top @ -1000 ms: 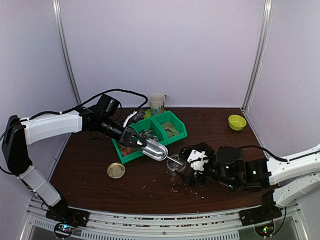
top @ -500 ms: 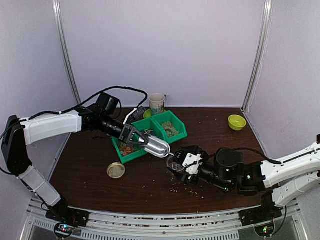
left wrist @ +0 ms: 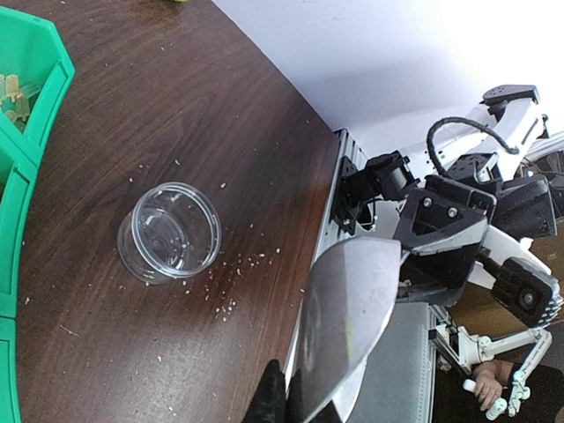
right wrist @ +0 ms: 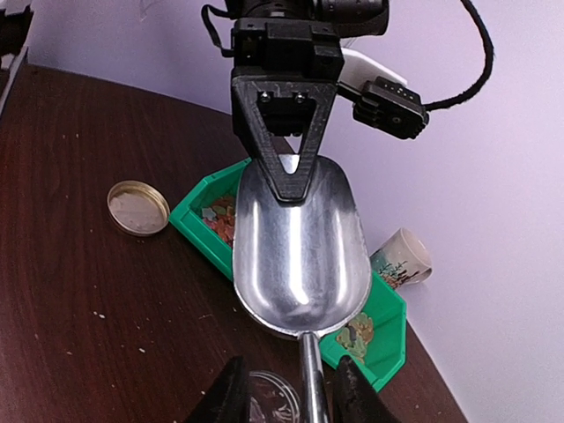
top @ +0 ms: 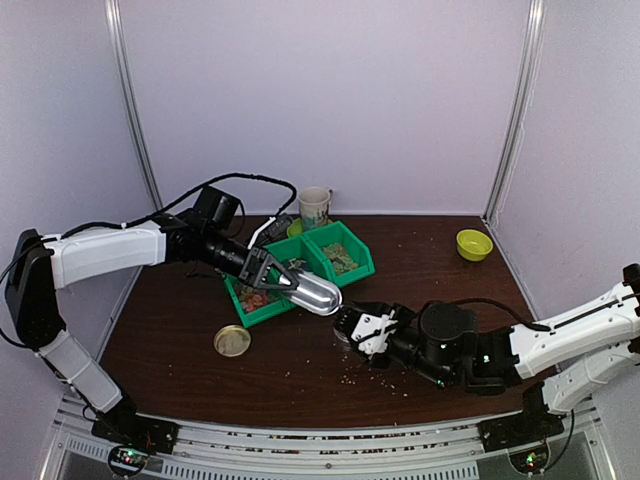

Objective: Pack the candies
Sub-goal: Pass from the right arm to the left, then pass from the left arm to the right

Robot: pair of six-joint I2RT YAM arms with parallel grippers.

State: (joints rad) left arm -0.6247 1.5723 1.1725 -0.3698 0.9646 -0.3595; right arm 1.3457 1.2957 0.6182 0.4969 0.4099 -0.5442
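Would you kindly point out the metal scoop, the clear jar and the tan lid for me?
metal scoop (right wrist: 300,256), right wrist view, middle of bowl.
clear jar (left wrist: 164,240), left wrist view, bare bottom.
tan lid (top: 232,341), top view, centre.

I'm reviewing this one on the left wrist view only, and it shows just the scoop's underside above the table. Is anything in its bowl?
Observer: No. The right wrist view shows the scoop bare and shiny inside. The candies are in the green bin behind it.
Operator: Where is the right tool?
Observer: The right tool is open at the scoop's handle, with its fingers on either side, not touching.
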